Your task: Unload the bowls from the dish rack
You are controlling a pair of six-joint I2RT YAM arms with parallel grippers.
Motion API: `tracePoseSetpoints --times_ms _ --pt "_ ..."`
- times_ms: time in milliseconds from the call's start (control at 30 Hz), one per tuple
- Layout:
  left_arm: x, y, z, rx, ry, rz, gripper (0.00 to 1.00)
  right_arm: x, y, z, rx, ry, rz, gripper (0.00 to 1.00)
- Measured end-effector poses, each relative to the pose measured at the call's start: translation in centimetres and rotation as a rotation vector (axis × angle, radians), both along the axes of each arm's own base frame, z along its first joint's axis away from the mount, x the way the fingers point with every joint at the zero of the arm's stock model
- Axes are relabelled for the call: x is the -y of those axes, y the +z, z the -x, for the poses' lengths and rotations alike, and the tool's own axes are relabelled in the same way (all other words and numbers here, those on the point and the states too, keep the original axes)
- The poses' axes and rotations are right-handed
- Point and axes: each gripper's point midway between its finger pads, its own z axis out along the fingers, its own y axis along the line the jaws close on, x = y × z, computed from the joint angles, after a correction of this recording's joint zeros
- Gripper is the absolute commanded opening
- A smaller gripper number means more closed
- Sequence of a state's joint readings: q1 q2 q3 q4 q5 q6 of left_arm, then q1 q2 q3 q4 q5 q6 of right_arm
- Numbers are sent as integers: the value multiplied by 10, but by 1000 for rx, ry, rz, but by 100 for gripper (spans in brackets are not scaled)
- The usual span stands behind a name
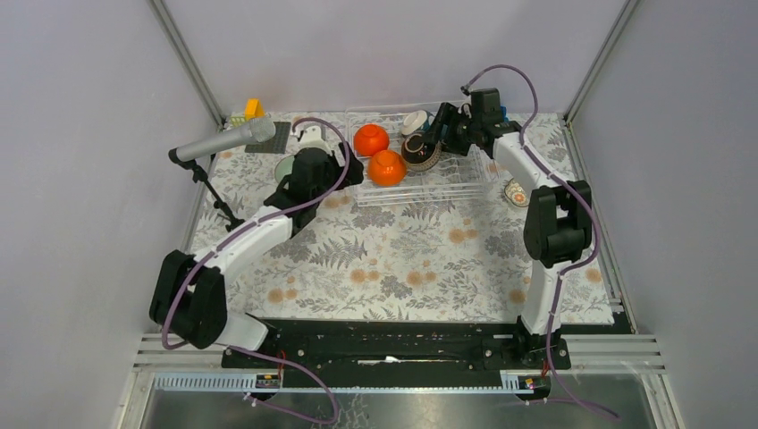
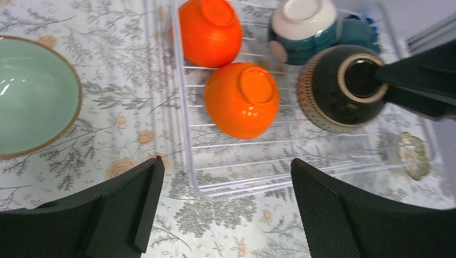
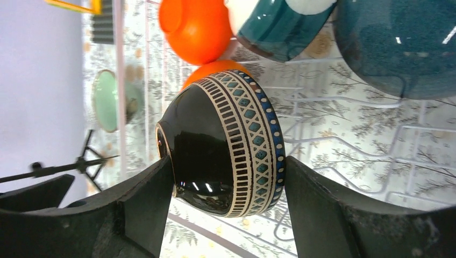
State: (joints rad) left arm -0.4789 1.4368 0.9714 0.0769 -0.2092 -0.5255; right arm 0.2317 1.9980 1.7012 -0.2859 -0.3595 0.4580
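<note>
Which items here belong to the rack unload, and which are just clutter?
Job:
- dish rack
- two orange bowls, in the rack
- two teal bowls, in the rack
- dark patterned bowl, gripped by the right gripper
- mint bowl, out on the table

Clutter:
- microphone on its stand
- yellow block
- small patterned dish right of the rack
</note>
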Motion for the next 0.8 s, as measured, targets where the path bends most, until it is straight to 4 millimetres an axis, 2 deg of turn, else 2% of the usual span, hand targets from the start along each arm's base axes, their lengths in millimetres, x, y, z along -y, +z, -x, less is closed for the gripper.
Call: tracePoseSetpoints --times_ms 200,300,600,800 --pt "11 43 24 88 -91 127 99 -10 14 2 -17 23 -190 47" --pt "20 58 31 121 -144 207 99 -18 23 8 -22 41 -270 46" --pt "53 77 47 129 -301 507 99 -34 59 36 -33 116 -461 45" --pt "72 85 47 106 -374 680 95 -40 96 55 -5 176 -576 45"
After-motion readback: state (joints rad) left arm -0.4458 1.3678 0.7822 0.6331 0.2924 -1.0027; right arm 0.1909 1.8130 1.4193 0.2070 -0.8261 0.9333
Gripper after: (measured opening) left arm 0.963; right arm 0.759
